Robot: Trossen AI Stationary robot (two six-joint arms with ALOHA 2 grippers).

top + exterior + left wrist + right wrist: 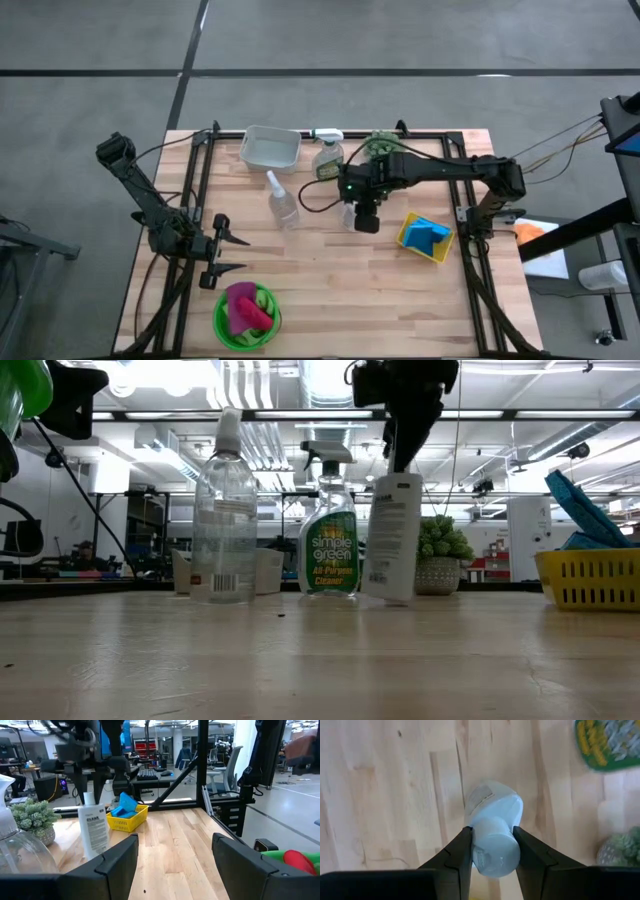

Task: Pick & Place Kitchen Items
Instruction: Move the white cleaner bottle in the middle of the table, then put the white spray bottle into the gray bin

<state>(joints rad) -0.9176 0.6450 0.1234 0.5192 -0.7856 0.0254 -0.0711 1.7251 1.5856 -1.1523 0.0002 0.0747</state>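
- And the right gripper (491,851) is clamped on the cap of the small white plastic bottle (392,537), one finger on each side of the neck, coming straight down from above.
- That white bottle stands near the middle of the wooden table (330,290), just beside the green-labelled trigger spray bottle (331,530) and a clear plastic bottle (225,510). From the low view its base looks at or barely above the boards; I cannot tell whether it is touching.
- Handling call: a rigid, smooth plastic bottle, likely light. The cap is narrow and round, so it could swivel or slip between the pads if swung fast. Gripping just under the cap shoulder looks like the safer hold.
- Neighbours are close, so a sideways nudge could topple that tall clear bottle.
- Over on the left, the left gripper (228,252) waits with its fingers spread and nothing between them, near the green round bowl (262,328) holding a pink cloth (243,305).
- The yellow plastic basket (414,241) with the blue sponge (428,231) sits to the right, a fair candidate for a drop spot.
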